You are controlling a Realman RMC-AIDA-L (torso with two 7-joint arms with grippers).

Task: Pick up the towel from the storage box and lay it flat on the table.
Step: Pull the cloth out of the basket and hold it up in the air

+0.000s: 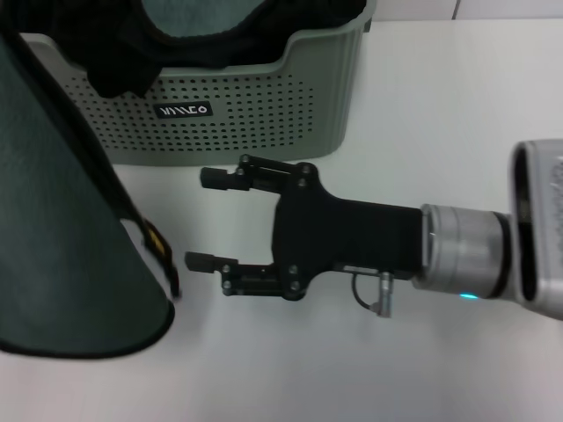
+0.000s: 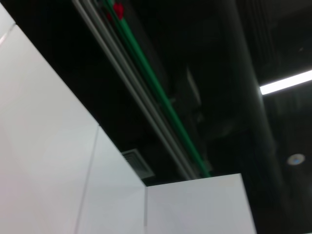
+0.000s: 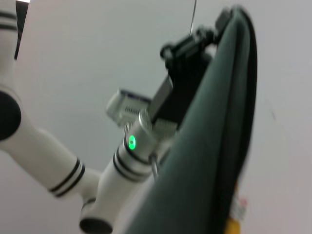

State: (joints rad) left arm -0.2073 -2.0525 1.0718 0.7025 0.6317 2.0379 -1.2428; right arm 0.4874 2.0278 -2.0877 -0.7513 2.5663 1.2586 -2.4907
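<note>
The dark teal-green towel [image 1: 62, 220] with black edging hangs upright at the left, its lower edge close to the white table [image 1: 422, 132]. In the right wrist view my left gripper [image 3: 192, 58] is shut on the top edge of the towel [image 3: 204, 161] and holds it up. My right gripper [image 1: 207, 220] is open and empty. It is level over the table, with its fingertips pointing at the towel's near edge, a little apart from it. The sage-green storage box [image 1: 264, 114] stands behind it. The left wrist view shows only ceiling and wall panels.
A black cloth [image 1: 123, 70] hangs over the storage box's front rim, with a patch of teal cloth [image 1: 193, 18] showing inside it. A small yellow tag [image 1: 157, 242] sits on the towel's edge. Bare table lies to the right and in front.
</note>
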